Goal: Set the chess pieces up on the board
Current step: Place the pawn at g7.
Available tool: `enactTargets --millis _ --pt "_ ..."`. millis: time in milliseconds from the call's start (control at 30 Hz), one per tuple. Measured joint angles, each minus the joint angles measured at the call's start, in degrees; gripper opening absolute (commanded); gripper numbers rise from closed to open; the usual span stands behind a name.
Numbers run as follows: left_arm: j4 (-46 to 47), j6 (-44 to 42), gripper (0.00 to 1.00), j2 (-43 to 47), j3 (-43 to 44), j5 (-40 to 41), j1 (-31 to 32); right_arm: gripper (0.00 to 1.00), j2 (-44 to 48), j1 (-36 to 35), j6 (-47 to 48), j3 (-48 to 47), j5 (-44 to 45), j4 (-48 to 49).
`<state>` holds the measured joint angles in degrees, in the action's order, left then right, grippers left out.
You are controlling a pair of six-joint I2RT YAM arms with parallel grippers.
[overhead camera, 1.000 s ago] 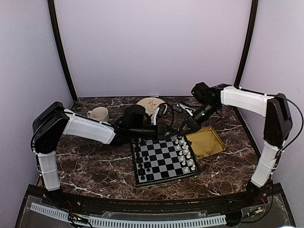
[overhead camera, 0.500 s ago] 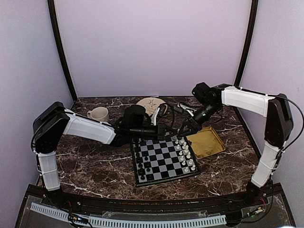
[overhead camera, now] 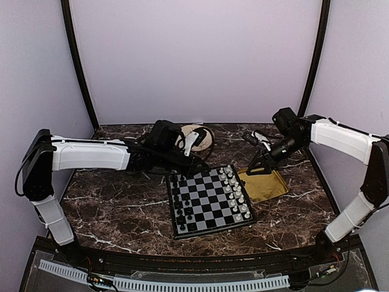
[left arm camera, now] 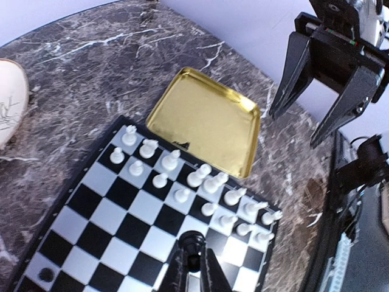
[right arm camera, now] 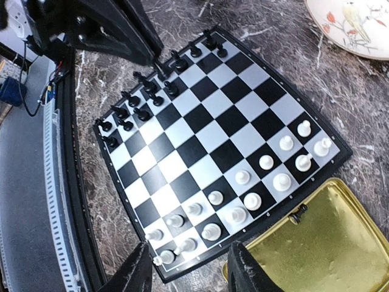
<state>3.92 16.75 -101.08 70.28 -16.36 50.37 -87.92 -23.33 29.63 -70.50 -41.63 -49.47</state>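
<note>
The board (overhead camera: 209,201) sits at table centre, with the yellow tray (overhead camera: 267,185) just beside its 2 o'clock corner. The right gripper (right arm camera: 191,255) hangs over the tray, jaws wide and empty. The left gripper (left arm camera: 193,252), over the board's 10 o'clock side, is pinched nearly closed on what appears to be one black figure (left arm camera: 191,238). The chess pieces (right arm camera: 144,114) crowd the 9 o'clock edge, white pieces (right arm camera: 265,162) the 3 o'clock edge; one dark figure (right arm camera: 298,213) lies in the tray by its rim. Risk: setting down among such close neighbours, the left gripper could topple them, and a loosely pinched piece could slip. The table (overhead camera: 121,207) is dark veined marble, enclosed by plain lilac walls (overhead camera: 194,61).
</note>
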Motion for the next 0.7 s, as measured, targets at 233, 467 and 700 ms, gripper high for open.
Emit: enactTargets --millis 233,467,700 --pt "-17.99 -10.93 0.08 1.33 5.7 9.97 0.0 0.43 1.03 0.46 0.04 8.55 2.99 5.27" --pt "-30.51 -16.09 0.08 -4.7 14.01 16.31 -0.44 0.42 1.05 0.46 0.09 8.96 4.07 7.65" --pt "-36.33 -17.2 0.08 -11.76 16.35 17.73 -1.62 0.42 1.25 0.46 0.13 9.51 4.2 8.72"
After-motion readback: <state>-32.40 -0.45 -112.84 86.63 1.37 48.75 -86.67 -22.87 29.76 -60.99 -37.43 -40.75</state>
